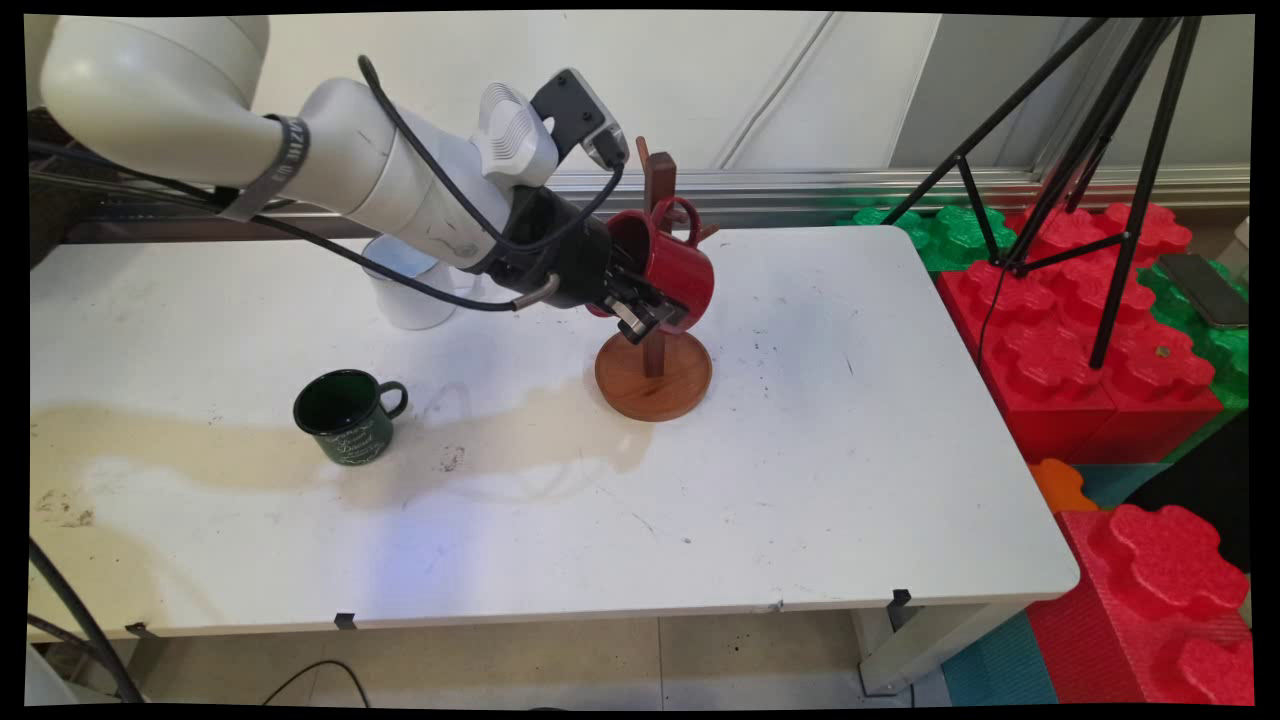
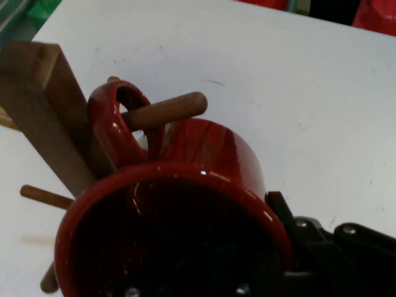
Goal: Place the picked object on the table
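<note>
Jaws (image 1: 640,312) pinch red mug (image 1: 672,262) rim (handle looped over wooden rack's (image 1: 655,370) peg (image 2: 166,111)).

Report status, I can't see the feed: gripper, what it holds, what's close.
Gripper shut on red mug's rim. Mug's handle threaded on a peg of wooden mug tree. Green mug apart, on table.

Glossy red mug (image 2: 204,167); wooden rack (image 1: 654,372); glossy green mug (image 1: 347,414).
</note>
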